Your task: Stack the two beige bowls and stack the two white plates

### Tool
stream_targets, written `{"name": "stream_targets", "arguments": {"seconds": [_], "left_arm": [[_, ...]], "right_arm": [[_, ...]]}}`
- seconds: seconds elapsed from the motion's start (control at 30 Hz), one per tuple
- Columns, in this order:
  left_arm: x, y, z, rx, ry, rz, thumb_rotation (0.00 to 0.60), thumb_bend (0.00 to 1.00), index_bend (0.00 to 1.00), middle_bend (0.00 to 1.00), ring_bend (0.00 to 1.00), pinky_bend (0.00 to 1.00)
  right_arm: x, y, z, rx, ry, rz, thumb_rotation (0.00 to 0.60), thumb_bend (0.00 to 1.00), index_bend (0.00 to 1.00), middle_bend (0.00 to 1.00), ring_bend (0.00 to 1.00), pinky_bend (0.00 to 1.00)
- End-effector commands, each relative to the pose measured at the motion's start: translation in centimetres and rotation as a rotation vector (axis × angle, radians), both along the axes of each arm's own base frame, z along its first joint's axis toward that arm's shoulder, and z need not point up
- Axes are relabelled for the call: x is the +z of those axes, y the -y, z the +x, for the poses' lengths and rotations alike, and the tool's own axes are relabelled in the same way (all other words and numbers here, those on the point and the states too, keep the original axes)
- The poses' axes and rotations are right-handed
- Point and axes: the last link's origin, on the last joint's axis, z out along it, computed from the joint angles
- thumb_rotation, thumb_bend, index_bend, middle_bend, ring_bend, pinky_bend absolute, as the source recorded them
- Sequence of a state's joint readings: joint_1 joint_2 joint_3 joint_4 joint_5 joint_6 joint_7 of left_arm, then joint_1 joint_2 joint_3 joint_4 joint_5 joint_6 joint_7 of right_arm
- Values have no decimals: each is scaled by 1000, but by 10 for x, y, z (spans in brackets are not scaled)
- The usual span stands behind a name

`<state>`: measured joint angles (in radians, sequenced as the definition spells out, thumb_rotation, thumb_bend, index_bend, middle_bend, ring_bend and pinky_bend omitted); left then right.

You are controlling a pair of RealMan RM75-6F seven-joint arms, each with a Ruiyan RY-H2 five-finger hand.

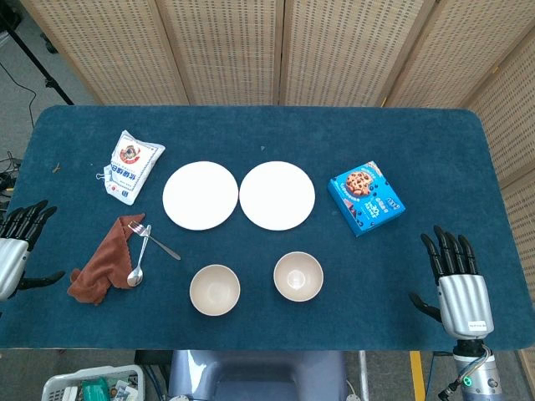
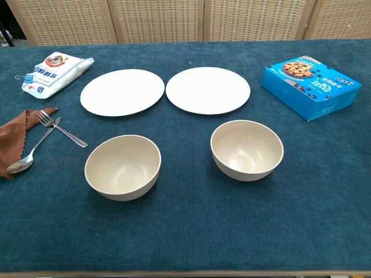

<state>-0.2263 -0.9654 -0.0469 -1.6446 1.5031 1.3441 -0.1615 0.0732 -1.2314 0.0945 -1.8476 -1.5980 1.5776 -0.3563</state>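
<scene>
Starting layout: two beige bowls and two white plates lie unstacked on the blue tabletop [image 1: 418, 142], both hands idle.

The left bowl [image 2: 122, 167] and right bowl [image 2: 247, 149] stand upright, apart, at the front; the left plate [image 2: 122, 91] and right plate [image 2: 208, 90] lie flat just behind them, nearly touching. The left hand [image 1: 18, 244] and right hand [image 1: 456, 280] hover above opposite tabletop edges, fingers spread, holding nothing, each well apart from the dishes. The bowls look rigid, light and smooth-walled, probably best pinched over the rim. The plates appear thin, stiff and breakable; lying flush on cloth, they likely need an edge lifted first. A cookie box [image 2: 310, 86] sits near the right plate.
</scene>
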Motion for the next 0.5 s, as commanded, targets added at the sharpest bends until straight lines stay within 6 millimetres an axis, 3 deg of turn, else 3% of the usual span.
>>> {"name": "stream_targets", "arguments": {"seconds": [0.03,0.43,0.5], "left_arm": [[0,0,0,1,0,-1,600,0,0,0,0,0],[-1,0,0,-1,-5,-5,600,0,0,0,0,0],[-1,1,1,-1,-2,-2,600,0,0,0,0,0]], "right_arm": [[0,0,0,-1,-2,0,600,0,0,0,0,0],[0,-1,0,0,0,5,600,0,0,0,0,0],[-6,-1,2,16,-6,70,600,0,0,0,0,0]]}}
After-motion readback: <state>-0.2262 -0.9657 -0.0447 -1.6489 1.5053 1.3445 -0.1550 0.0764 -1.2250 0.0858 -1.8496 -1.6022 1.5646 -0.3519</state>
